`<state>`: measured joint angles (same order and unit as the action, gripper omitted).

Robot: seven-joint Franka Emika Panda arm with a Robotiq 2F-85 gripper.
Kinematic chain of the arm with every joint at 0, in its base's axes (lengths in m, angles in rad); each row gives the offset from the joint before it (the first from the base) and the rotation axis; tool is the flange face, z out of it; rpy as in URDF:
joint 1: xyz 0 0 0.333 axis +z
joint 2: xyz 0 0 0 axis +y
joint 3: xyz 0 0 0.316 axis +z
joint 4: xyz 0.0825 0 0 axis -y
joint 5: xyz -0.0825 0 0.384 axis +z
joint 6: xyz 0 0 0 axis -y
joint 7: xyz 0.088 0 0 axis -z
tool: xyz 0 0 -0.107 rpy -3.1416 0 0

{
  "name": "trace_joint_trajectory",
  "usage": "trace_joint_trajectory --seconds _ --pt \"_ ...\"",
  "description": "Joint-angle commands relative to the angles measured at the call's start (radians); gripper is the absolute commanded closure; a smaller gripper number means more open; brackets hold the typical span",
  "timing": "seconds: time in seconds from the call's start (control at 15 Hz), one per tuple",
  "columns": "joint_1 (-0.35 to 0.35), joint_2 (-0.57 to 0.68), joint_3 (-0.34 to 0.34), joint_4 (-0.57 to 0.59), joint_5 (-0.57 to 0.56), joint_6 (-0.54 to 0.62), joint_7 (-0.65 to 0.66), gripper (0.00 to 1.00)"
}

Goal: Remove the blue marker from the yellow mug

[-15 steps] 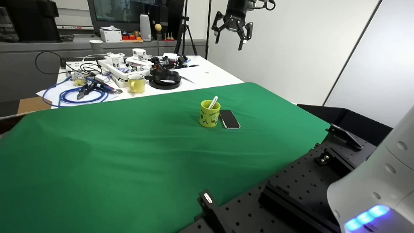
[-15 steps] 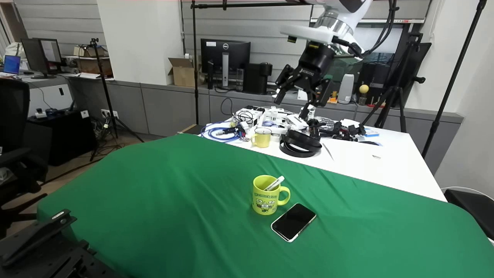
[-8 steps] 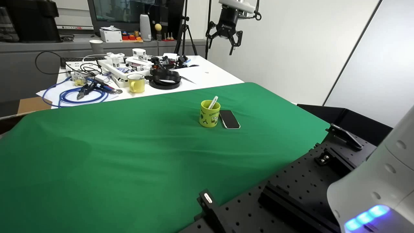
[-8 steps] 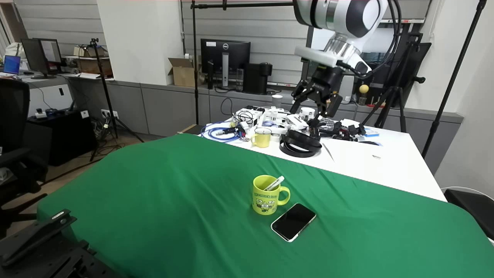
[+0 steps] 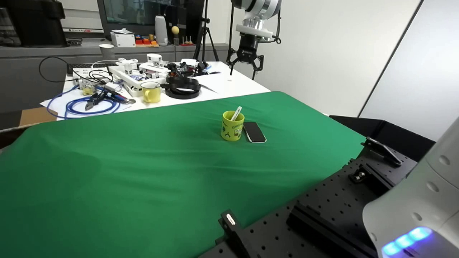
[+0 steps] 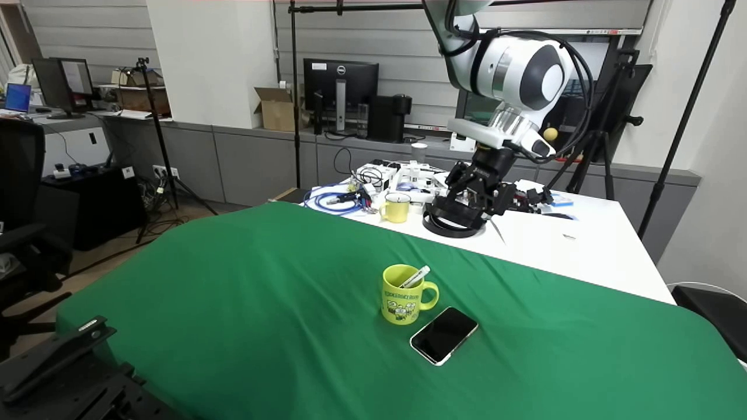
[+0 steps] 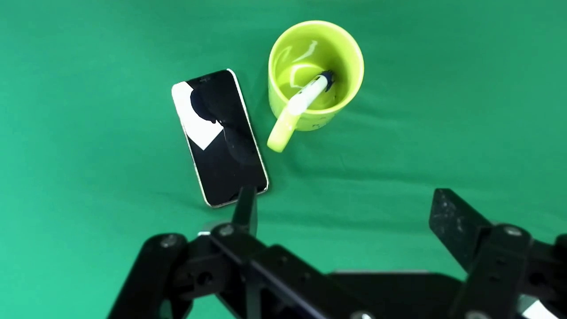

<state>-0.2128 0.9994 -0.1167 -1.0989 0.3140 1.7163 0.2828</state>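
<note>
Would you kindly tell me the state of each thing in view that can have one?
Gripper: open, nothing held.
Mug: upright.
Marker: leaning in the mug, dark end down, white end sticking out.
Phone: flat, screen up.
Rear mug: upright.
Cardboard box: flap open.
Laptop: open, screen lit.
Base lights: glowing blue.

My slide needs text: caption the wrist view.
A marker leans in a yellow mug beside a phone on green cloth, open gripper in the foreground.

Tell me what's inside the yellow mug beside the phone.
The yellow mug holds the blue marker, dark blue end down, white end leaning out by the handle. The marker covers part of the bottom; the near rim hides the inner wall below.
</note>
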Motion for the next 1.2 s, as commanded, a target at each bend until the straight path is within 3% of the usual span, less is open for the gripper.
trace_joint_trajectory --seconds 0.0,0.6,1.13 --pt "-0.011 0.003 0.015 0.013 -0.013 -0.007 0.007 0.0" --pt "-0.067 0.221 0.006 0.128 0.014 -0.102 0.145 0.0" --pt "-0.068 0.16 0.015 0.055 0.082 -0.123 0.173 0.0"
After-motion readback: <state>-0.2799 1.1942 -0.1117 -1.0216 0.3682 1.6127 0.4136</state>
